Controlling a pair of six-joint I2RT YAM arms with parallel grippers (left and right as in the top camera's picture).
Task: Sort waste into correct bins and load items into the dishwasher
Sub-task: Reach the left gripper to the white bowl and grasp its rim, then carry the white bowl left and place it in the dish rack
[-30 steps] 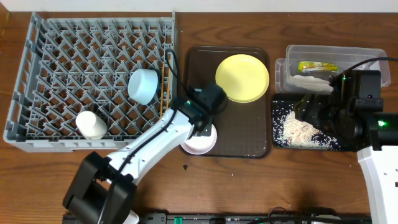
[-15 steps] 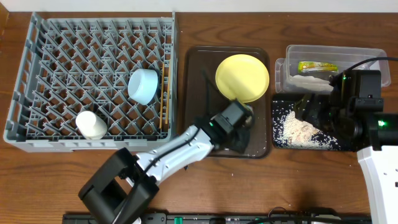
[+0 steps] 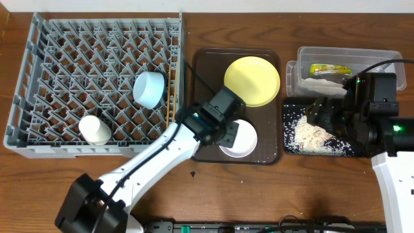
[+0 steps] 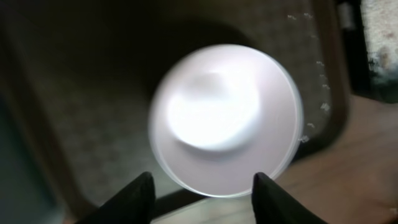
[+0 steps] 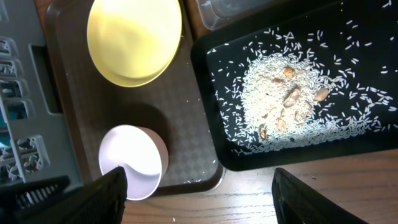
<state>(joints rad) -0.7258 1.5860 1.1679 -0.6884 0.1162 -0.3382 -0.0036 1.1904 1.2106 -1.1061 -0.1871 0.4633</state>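
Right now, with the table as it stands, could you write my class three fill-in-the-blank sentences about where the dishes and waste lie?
1. The yellow plate lies on the brown ___.
2. The blue bowl sits in the grey ___.
3. The black tray holds loose white ___.
Missing words: tray; rack; rice.

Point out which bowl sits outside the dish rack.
The pale pink-cream bowl, upright on the brown tray near the yellow plate; the light blue bowl lies tipped in the grey rack.
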